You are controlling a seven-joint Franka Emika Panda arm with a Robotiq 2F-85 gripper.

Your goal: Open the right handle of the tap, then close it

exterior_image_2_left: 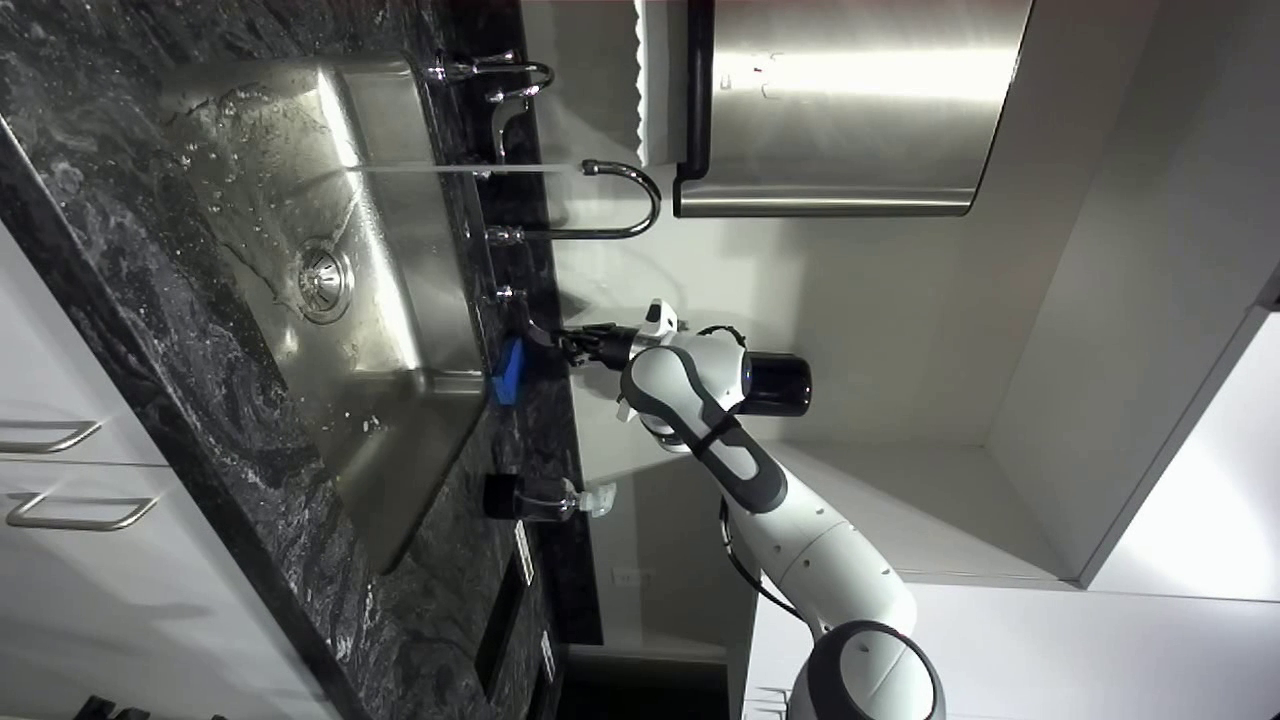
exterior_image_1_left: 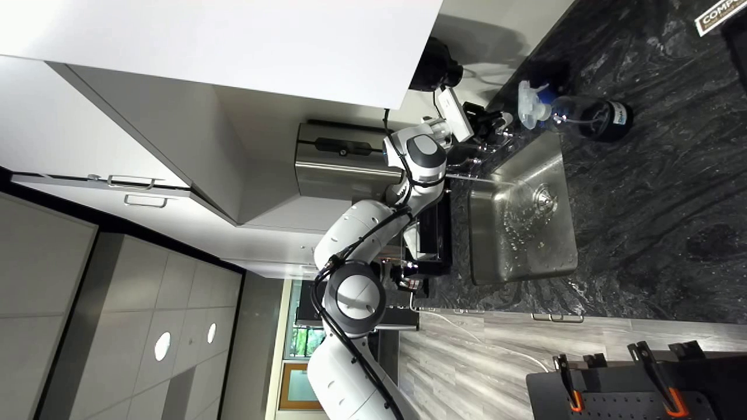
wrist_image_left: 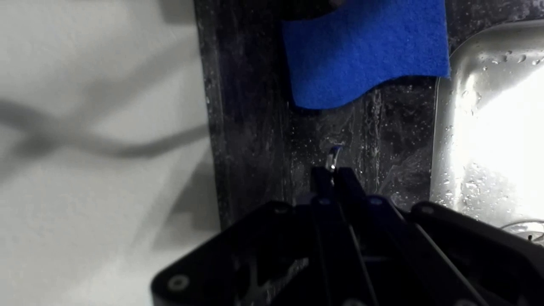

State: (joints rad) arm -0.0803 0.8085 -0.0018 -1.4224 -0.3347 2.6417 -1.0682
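The chrome tap [exterior_image_2_left: 590, 235] stands behind the sink, its curved spout partly hidden by the arm in an exterior view [exterior_image_1_left: 477, 160]. A stream of water runs from the spout into the steel basin in both exterior views. The tap's right handle [exterior_image_2_left: 510, 294] is a short chrome lever beside the spout, near the blue cloth. Its tip also shows in the wrist view [wrist_image_left: 333, 158]. My gripper [wrist_image_left: 333, 173] has its fingers close together around this lever, and most of the lever is hidden by them. The gripper [exterior_image_2_left: 568, 345] also shows at the lever's end in an exterior view.
The steel sink [exterior_image_1_left: 522, 233] lies in front of the tap. A blue cloth [wrist_image_left: 361, 51] lies by the handle at the basin's edge. A spray bottle [exterior_image_1_left: 583, 119] stands on the dark counter. A steel dispenser [exterior_image_2_left: 850, 120] hangs above the spout. The wall is close behind the gripper.
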